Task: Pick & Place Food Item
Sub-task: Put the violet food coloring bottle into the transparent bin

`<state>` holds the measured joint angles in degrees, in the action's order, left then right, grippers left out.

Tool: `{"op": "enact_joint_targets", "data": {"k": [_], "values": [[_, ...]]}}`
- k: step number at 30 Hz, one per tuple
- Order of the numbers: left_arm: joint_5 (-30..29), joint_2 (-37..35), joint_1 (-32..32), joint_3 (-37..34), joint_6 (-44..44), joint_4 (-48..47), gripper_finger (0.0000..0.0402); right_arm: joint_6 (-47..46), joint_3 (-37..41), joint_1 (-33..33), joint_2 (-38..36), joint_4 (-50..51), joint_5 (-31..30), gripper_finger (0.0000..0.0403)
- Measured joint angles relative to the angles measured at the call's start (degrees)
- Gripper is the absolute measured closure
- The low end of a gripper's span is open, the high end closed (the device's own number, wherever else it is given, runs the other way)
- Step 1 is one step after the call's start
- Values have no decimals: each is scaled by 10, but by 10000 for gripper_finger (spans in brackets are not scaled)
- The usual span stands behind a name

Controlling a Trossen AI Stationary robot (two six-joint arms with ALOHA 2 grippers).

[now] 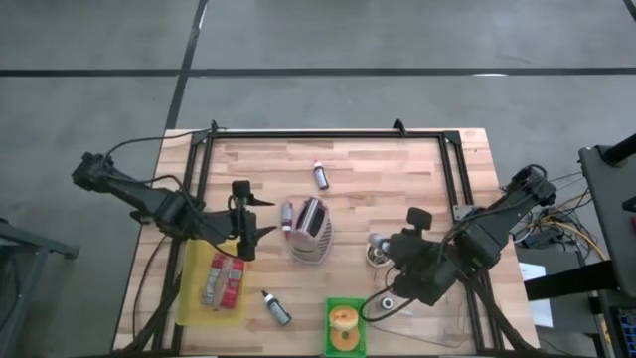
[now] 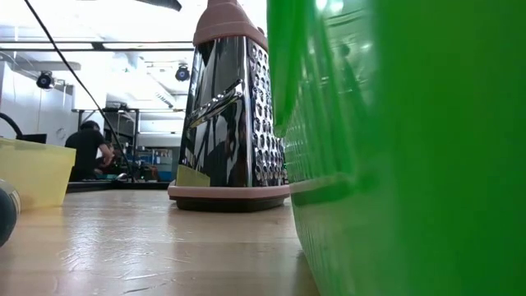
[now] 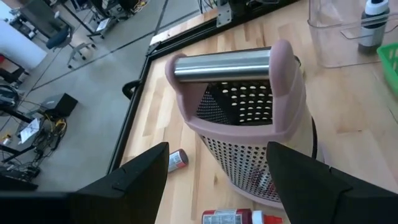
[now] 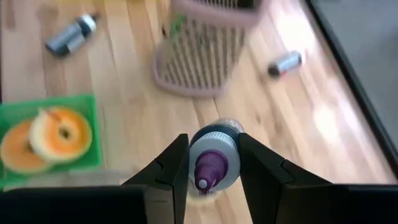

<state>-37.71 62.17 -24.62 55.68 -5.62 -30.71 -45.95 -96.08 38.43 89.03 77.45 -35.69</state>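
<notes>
Food item: 2 round orange and cream slices with a centre hole, likely bagel halves [image 1: 344, 323], lying flat and overlapping in the green tray [image 1: 329, 341] at the table's near edge; long axis of the pair runs from near edge to far edge; seen also from the right wrist [image 4: 46, 140].
Right gripper: [image 1: 382, 261] high over the table, right of centre, fingers closed against both sides of a small upright bottle [image 4: 213, 158] with a purple nozzle and dark collar; nozzle points up toward the wrist.
Left gripper: [image 1: 245, 219] held above the table just left of the grater, fingers [image 3: 134, 177] spread wide, holding nothing, touching nothing.
Grater: pink-framed metal box grater [image 1: 309, 229], near table centre, standing with its steel handle bar on top [image 3: 222, 65]; it fills the middle of the low view [image 2: 230, 115].
Yellow tray: [image 1: 189, 298] at the left near corner, red and white packets inside.
Loose bottles: 1 dark bottle [image 1: 275, 307] lying between the yellow and green trays; 1 small bottle [image 1: 320, 175] lying toward the far edge.
Clear bin: [image 1: 437, 333] at the right near corner.
Edges: black metal frame [image 1: 328, 132] runs along the far, left and right sides of the wooden table [image 1: 397, 179].
Open room: bare wood between grater and green tray; bare wood across the far half.
</notes>
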Motion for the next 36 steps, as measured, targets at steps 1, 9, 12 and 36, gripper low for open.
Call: {"op": "enact_joint_targets", "data": {"k": [1, 9, 12, 36], "values": [[0, 0, 0, -4, -2, 6, 129, -16, -13, 2, 5, 25, 13, 300], [-3, -3, 0, -21, -12, 29, 129, -85, -122, 34, 67, 117, 106, 300], [-9, -4, 0, -21, -12, 29, 129, -99, -152, 46, 89, 126, 135, 300], [-12, -4, 0, -21, -23, 42, 129, -222, -88, 101, 139, 87, 247, 300]]}}
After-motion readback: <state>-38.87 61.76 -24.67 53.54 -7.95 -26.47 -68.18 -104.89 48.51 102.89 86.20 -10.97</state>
